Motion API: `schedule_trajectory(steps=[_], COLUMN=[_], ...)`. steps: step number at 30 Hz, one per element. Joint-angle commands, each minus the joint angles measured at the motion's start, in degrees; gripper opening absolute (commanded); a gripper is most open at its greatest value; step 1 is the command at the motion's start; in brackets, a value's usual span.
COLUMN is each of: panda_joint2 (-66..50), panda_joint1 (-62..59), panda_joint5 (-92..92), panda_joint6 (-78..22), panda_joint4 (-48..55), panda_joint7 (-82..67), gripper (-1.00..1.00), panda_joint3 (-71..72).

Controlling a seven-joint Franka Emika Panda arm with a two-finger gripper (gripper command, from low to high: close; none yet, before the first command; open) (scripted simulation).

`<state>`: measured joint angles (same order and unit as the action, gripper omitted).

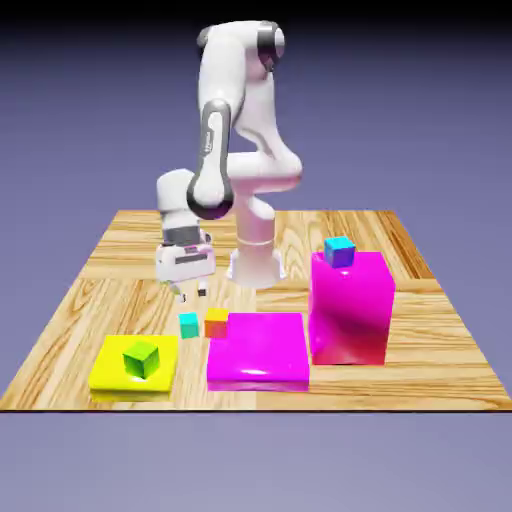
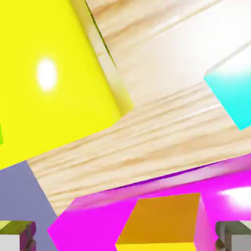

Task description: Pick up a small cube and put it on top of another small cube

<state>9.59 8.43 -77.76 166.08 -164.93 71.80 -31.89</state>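
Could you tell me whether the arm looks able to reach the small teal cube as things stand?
Probably yes: the tool is open and nothing stands over the small teal cube.

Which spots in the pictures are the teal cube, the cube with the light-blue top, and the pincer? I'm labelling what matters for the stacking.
Teal cube (image 1: 189,326): exterior view, front face.
Light-blue-topped cube (image 1: 341,257): exterior view, front side.
Pincer (image 1: 191,296): exterior view, midway between its fingertips.

Wood table (image 1: 420,345): robot base (image 1: 256,265), yellow slab (image 1: 107,376), magenta slab (image 1: 260,350), tall magenta block (image 1: 350,310), teal cube (image 1: 188,326).
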Motion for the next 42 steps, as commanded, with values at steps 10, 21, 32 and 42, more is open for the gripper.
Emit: schedule_trajectory(steps=[10, 21, 32, 42], panda_joint2=[-7.3, 5.5, 19.5, 32.3], panda_joint1=[2.4, 19.2, 37.7, 54.5], panda_joint5=[-24.5, -6.3, 13.9, 32.1], panda_joint6=[-2.5, 10.4, 24.6, 37.5], panda_joint4=[-1.2, -1.8, -2.4, -2.9], panda_joint7=[9.3, 19.8, 31.4, 42.0], gripper=[0.0, 0.0, 0.0, 0.0], panda_joint3=[-10.1, -30.8, -53.6, -74.4])
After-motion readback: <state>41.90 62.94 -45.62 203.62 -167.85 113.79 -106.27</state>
